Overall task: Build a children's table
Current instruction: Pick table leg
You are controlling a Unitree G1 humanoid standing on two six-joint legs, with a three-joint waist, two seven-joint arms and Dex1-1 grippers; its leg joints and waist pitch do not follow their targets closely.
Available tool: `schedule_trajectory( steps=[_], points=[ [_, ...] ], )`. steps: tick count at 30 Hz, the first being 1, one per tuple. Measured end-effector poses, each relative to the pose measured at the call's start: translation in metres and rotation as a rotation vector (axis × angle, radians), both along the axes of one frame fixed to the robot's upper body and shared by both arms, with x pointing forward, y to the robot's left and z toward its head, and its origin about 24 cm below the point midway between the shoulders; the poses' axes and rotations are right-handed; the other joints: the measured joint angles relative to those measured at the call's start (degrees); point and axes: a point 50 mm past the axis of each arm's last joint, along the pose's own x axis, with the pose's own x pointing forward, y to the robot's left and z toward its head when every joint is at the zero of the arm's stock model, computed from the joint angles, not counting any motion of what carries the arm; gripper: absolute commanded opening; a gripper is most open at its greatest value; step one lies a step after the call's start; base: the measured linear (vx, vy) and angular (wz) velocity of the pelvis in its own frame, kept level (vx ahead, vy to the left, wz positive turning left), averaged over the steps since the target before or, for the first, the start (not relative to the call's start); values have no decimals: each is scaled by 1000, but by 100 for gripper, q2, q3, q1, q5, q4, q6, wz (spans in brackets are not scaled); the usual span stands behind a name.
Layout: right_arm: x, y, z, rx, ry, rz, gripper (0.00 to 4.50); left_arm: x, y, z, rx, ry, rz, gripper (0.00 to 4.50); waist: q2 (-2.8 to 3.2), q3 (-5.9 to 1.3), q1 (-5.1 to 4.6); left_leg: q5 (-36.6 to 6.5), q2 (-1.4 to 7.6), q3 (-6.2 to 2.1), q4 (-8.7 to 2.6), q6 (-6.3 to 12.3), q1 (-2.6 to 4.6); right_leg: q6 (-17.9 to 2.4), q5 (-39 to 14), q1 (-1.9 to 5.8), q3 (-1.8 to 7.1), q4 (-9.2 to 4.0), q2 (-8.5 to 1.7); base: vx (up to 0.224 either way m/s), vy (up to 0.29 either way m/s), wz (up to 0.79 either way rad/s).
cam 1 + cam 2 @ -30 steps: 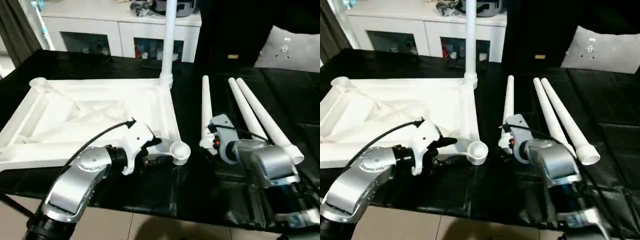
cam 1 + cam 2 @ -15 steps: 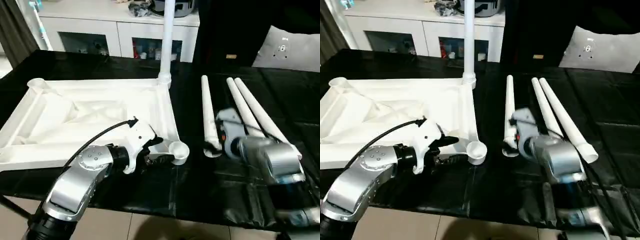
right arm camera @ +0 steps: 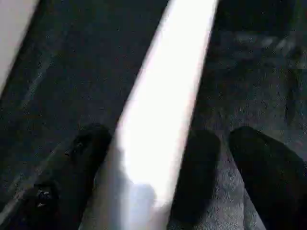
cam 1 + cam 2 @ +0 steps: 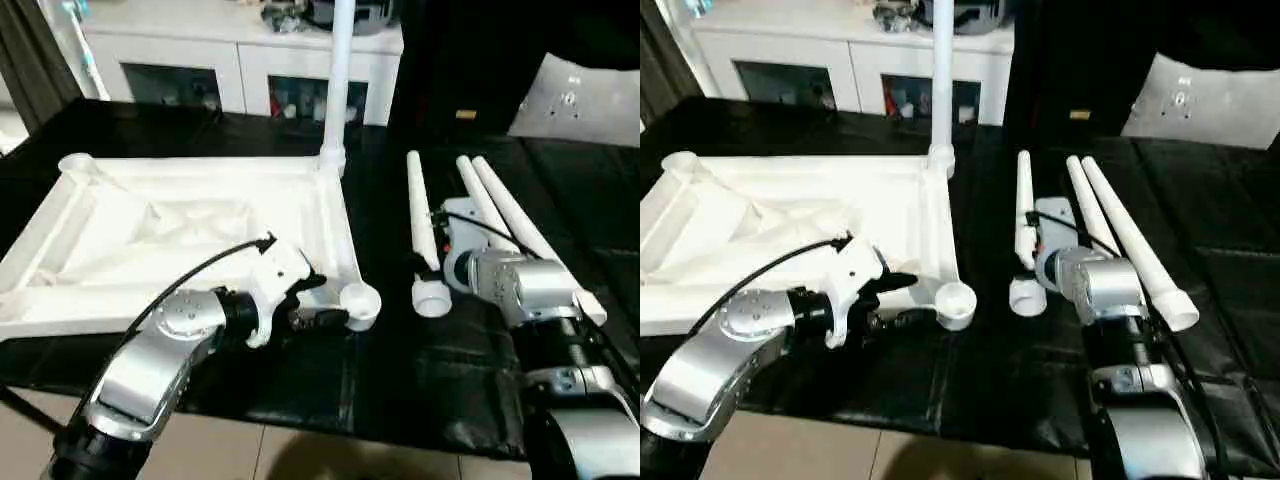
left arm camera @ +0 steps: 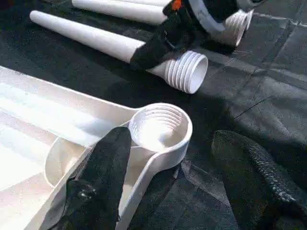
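Note:
The children's table top (image 4: 335, 225) lies upside down on the black table, ribs up, with one leg (image 4: 338, 80) standing upright in its far right corner socket. My left gripper (image 4: 322, 302) is open at the near right corner socket (image 5: 158, 128), one finger inside the rim and the other outside on the cloth. Three loose legs lie to the right. My right gripper (image 4: 437, 262) is open and straddles the nearest leg (image 4: 420, 215) just above its threaded end (image 5: 187, 72). In the right wrist view that leg (image 3: 163, 120) runs between the two fingers.
The other two legs (image 4: 500, 215) lie side by side right of my right gripper. A white cabinet with glass doors (image 4: 240, 60) stands behind the table. A pale cushion (image 4: 580, 95) sits at the back right. The table's near edge (image 4: 300, 425) drops to a tiled floor.
My right gripper has moved away from the near edge and now sits over the nearest loose leg. That leg's threaded end has swung slightly right. The left gripper has stayed at the corner socket.

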Motion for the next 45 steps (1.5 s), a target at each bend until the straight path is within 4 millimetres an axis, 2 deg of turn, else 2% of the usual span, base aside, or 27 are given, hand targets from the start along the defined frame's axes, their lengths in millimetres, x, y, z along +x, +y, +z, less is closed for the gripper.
schedule_trajectory(
  steps=[4, 6, 8, 9, 14, 15, 22, 29, 37, 45],
  points=[
    [1, 5, -4, 35, -2, 25, 450, 0, -1, -1, 2, 0, -1, 304, -53, -11, -12, 0, 1, 0, 1, 0, 4, 6, -4, 3, 0, 3, 0, 0, 0, 0],
    [1, 6, -5, 53, 3, 41, 420, 0, -1, -1, 3, 0, 0, 312, -71, -11, -15, 0, 1, 1, 3, 0, 5, 7, -4, 3, 1, 5, 0, 0, 0, 0],
    [2, 8, -6, 67, 13, 64, 409, 0, -1, -1, 2, 0, 0, 312, -88, -17, -16, 1, 2, 1, 5, -1, 7, 6, -4, 3, 0, 8, 0, 0, 0, 0],
    [2, 11, -6, 70, 16, 85, 387, 0, -1, -1, 2, 0, 0, 312, -95, -17, -15, 1, 2, 1, 6, -1, 7, 7, -4, 3, 0, 9, 0, 0, 0, 0],
    [1, 20, -6, 66, 20, 207, 354, -1, 1, 0, 8, -1, -1, 312, -126, -25, -9, 0, 3, 0, 6, -1, 7, 7, -4, 3, 0, 10, 0, 0, 0, 0],
    [0, 22, -6, 59, 20, 238, 333, -1, 1, 0, 9, -1, -1, 312, -132, -27, -8, 0, 3, 0, 6, -1, 6, 7, -4, 3, 0, 10, 0, 0, 0, 0],
    [-6, 27, -4, 28, 2, 373, 279, -2, -1, -1, 12, 4, -11, 312, -138, -29, 8, 0, 3, -2, 6, -1, 8, 6, -3, 7, -1, 10, 0, 0, 0, 0],
    [-10, 16, -5, -21, 2, 354, 234, -2, -1, -2, 12, 7, -17, 312, -146, -35, -19, 0, 3, -2, 11, -1, 15, 8, -5, 17, 0, 10, 1, 0, 0, 0],
    [-13, 14, -4, -17, -4, 310, 194, -1, -3, -1, 9, 3, -18, 312, -146, -35, -147, 0, 5, -2, 10, -1, 12, 10, -6, 21, 0, 9, 3, 0, 0, 0],
    [-17, 10, -4, 74, -21, 158, 181, -1, -6, 2, -32, 3, -14, 312, -148, -36, -137, 0, 5, -4, 10, -1, 18, 10, -6, 19, -2, 7, 3, 0, 0, 0]
  ],
)
